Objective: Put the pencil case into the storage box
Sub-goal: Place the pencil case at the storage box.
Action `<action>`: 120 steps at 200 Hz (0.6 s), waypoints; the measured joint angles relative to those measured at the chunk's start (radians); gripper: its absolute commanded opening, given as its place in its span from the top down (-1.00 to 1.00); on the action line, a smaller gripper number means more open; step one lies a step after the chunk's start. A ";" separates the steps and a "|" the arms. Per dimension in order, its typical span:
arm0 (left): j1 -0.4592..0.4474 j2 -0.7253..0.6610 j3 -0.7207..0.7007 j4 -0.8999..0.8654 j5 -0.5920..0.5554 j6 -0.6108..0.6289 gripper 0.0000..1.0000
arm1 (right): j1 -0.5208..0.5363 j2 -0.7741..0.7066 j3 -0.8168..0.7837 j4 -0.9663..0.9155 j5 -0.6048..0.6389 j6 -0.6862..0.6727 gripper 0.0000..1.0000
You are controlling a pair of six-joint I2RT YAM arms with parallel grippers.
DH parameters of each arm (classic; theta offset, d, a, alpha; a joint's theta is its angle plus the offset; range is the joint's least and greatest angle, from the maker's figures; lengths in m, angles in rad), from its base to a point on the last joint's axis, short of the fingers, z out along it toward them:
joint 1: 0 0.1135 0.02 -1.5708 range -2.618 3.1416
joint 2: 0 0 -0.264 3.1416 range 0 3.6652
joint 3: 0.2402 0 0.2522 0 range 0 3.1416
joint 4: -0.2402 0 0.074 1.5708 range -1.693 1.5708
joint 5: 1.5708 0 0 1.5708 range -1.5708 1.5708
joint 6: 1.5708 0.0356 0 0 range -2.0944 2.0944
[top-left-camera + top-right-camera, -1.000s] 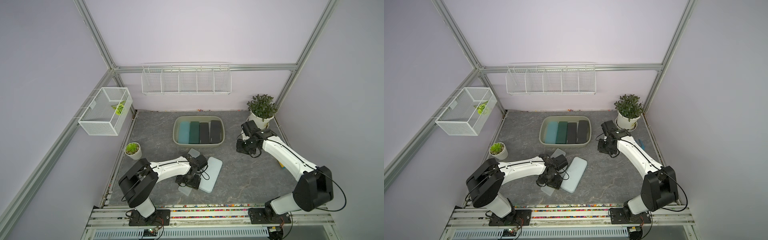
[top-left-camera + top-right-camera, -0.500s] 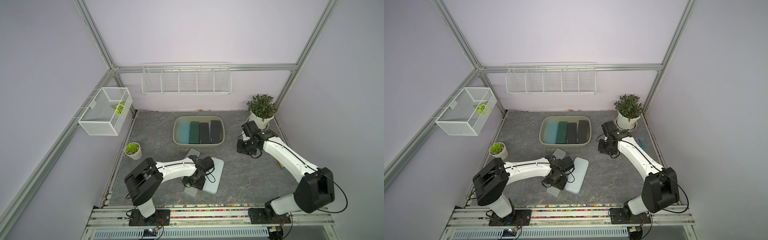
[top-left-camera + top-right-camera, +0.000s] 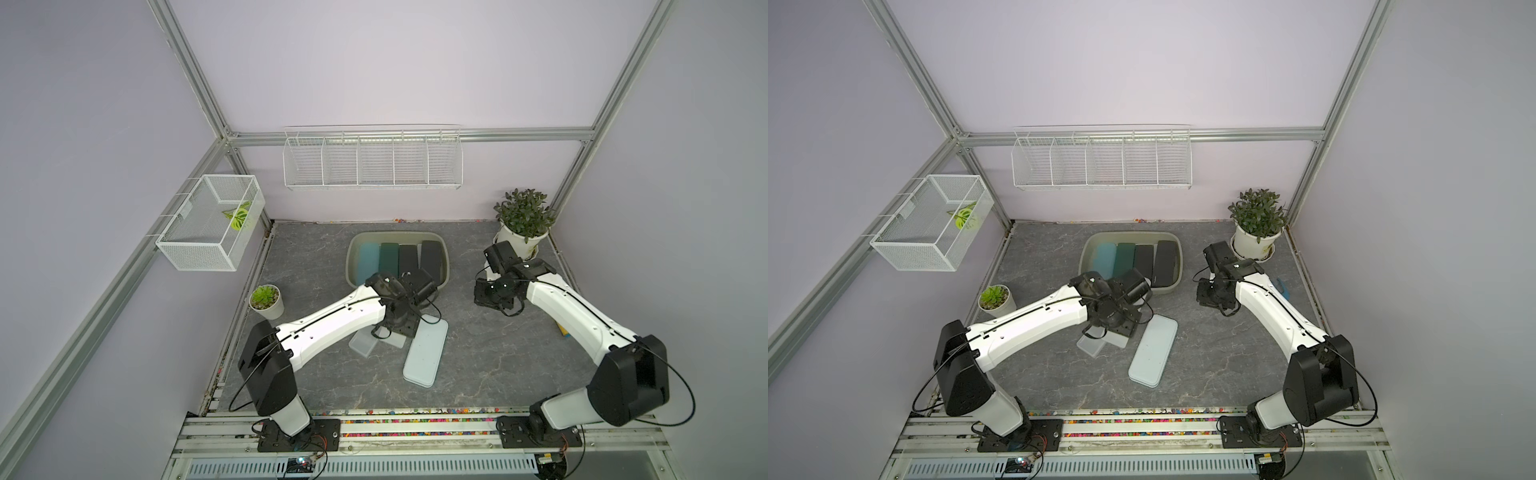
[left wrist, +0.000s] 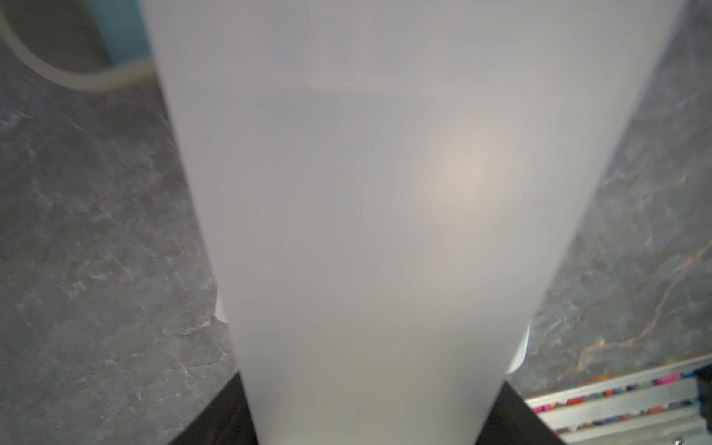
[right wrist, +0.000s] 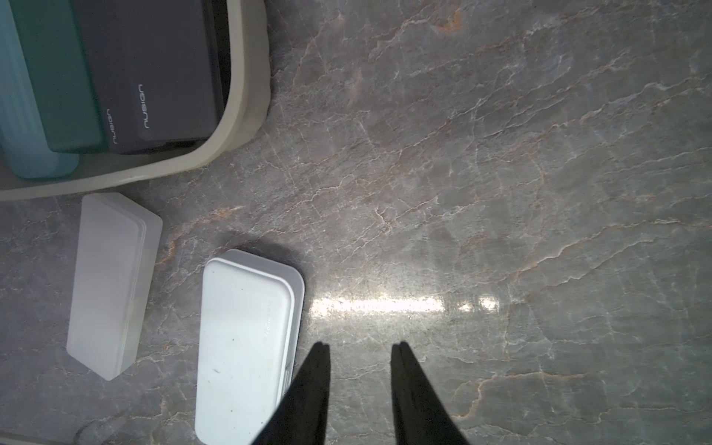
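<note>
The storage box (image 3: 351, 266) stands at the back middle with several pencil cases side by side in it. My left gripper (image 3: 401, 330) points down just in front of it, shut on a frosted pencil case (image 3: 362, 344). In the left wrist view that pencil case (image 4: 385, 212) fills the gap between the black fingers (image 4: 215, 420). I cannot tell whether it is off the table. A pale white pencil case (image 3: 426, 353) lies flat beside it. My right gripper (image 3: 493, 296) hovers right of the box, open with nothing in it (image 5: 360, 346). In the right wrist view the frosted case (image 5: 111, 285) lies by the box's rim (image 5: 231, 127).
A large potted plant (image 3: 524, 220) stands at the back right and a small succulent pot (image 3: 266, 297) at the left edge. A wire mesh basket (image 3: 210, 224) and a wire rack (image 3: 372, 160) hang on the walls. An aluminium rail (image 3: 415, 419) runs along the front.
My left gripper has shifted right and towards the box, and its jaws have narrowed onto the frosted pencil case. The right arm and the white case have stayed put.
</note>
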 measured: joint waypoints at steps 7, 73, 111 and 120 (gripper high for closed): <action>0.038 0.017 0.040 -0.001 -0.003 0.020 -0.15 | 0.000 0.000 0.000 0.001 -0.001 0.002 0.33; 0.296 0.311 0.431 0.028 0.021 0.167 -0.16 | -0.001 0.000 0.000 0.002 -0.011 0.030 0.33; 0.320 0.498 0.635 0.035 0.064 0.187 -0.16 | -0.001 0.000 0.000 0.002 -0.011 0.044 0.33; 0.320 0.540 0.677 0.039 0.072 0.187 -0.16 | -0.001 0.000 0.000 0.002 -0.011 0.047 0.33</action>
